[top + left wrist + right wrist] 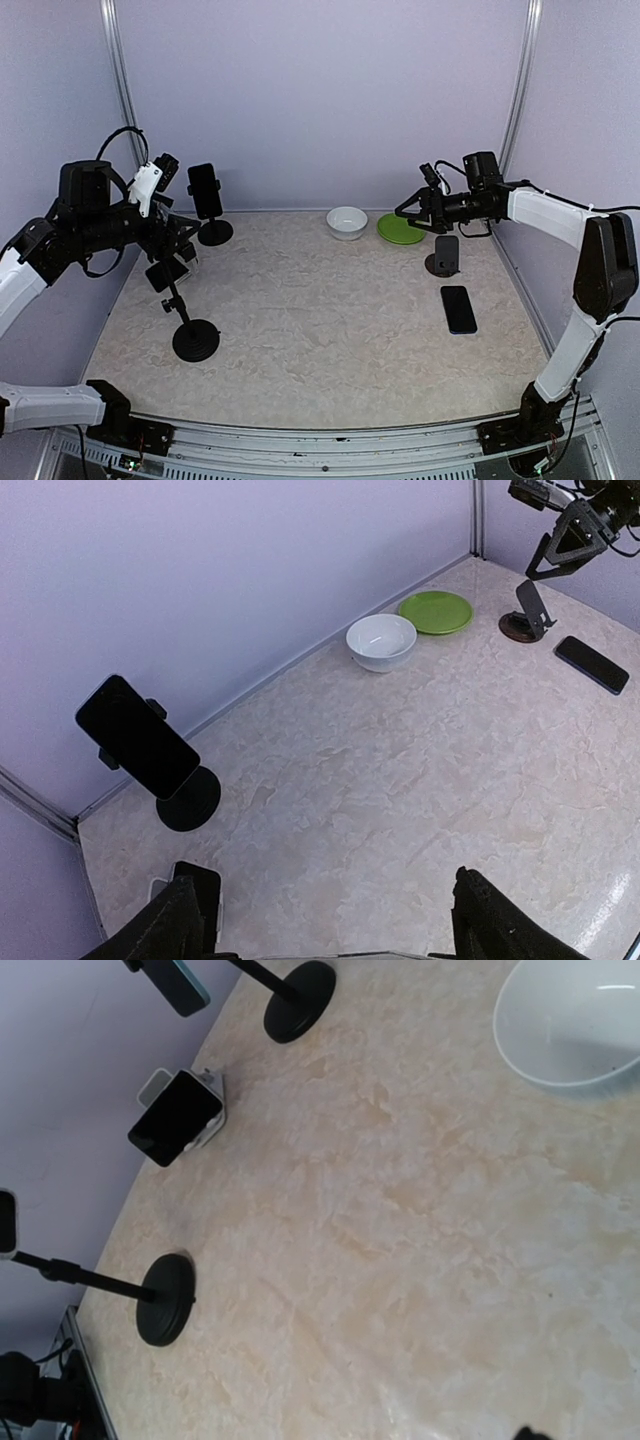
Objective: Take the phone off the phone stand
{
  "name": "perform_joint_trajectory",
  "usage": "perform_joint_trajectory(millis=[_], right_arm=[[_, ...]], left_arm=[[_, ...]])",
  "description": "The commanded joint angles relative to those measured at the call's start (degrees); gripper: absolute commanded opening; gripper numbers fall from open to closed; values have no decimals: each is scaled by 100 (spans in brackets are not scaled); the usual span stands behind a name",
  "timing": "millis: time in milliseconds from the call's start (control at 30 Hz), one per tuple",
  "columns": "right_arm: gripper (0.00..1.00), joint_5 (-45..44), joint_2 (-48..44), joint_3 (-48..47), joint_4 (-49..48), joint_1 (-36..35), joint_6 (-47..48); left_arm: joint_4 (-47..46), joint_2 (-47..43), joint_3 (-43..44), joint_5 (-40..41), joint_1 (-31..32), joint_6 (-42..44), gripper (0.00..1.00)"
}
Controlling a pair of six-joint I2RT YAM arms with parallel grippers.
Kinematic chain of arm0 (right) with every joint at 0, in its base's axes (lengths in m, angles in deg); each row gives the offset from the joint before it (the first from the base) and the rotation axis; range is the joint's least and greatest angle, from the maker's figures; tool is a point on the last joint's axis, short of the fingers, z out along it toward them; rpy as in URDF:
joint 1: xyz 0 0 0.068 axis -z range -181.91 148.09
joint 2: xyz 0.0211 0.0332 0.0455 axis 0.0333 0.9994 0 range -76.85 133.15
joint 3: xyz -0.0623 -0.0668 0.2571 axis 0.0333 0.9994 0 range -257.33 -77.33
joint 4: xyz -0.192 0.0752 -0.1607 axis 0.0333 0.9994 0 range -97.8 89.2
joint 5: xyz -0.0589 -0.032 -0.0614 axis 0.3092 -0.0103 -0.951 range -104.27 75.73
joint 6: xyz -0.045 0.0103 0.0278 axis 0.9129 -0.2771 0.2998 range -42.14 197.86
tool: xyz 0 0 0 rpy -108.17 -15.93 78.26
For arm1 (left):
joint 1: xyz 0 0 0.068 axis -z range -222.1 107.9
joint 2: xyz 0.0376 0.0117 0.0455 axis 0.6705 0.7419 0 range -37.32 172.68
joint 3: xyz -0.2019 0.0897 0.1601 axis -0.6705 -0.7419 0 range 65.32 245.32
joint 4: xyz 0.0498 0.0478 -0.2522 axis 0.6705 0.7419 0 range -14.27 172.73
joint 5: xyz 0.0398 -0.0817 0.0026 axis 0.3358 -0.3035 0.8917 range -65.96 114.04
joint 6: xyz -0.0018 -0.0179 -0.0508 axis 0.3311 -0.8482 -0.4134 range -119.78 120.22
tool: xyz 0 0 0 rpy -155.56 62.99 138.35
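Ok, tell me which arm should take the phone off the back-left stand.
Left. The left gripper holds another phone near that phone, which fills its wrist view. The right gripper is far off on the right side, by the green plate.

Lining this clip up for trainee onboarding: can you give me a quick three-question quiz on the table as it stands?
1. True or false: the white bowl sits on the green plate.
2. Which of these lies flat on the table by the right arm? A) phone B) spoon C) cup
3. What do the left arm's jaws hold?
Key: 1 false, they sit side by side; 2 A; 3 a phone.
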Motion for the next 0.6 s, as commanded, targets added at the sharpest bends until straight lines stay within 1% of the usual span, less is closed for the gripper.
perform_joint_trajectory(millis=[0,67,167,267,367,467,567], right_arm=[[83,61,82,-123,30,-65,55],[83,60,90,-127,33,-65,56],[83,75,99,-145,34,-64,65],[83,68,116,-145,86,-64,115],[83,45,97,-120,147,-68,177],[83,39,41,-80,187,-65,222],[82,13,-8,-73,328,-63,328]], left_arm=[[-274,22,-34,-181,-19,127,74],[-314,32,11,-216,-19,141,66],[-359,96,140,-374,-21,137,60],[-458,220,354,-708,9,130,55],[-606,396,569,-867,128,92,51],[-770,657,806,-892,337,38,46],[-897,959,1071,-970,632,49,44]])
